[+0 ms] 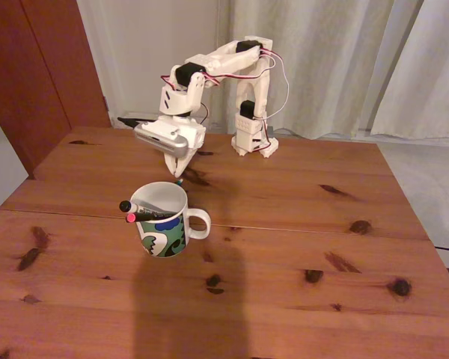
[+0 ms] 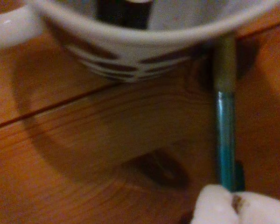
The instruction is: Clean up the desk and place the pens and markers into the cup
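1. Landmark: the cup (image 1: pixel 165 221), a white mug with a green, blue and black pattern low on its wall, stands upright on the counter (image 1: pixel 299 247), just on the near side of the seam line in the fixed view. Its loop handle points to the right in that view.
2. White marker with black cap (image 1: pixel 138 207) leans inside the cup, cap end poking over the left rim in the fixed view.
3. Black pen with pink end (image 1: pixel 144 216) also sits in the cup, pink tip sticking out just below the marker's cap at the left rim.
4. Teal pen (image 2: pixel 226 140) is outside the cup, just behind its far rim in the fixed view. In the wrist view it runs as a straight shaft from the claw up to the cup's rim, beside the outer wall; contact with the rim can't be told, blurry.
5. Claw (image 1: pixel 179 170) hangs just behind and above the cup's far rim, pointing down. Its white fingertips (image 2: pixel 214 205) are closed above the teal pen's lower end in the wrist view.
6. Arm base stands well behind the cup, near the counter's far edge.
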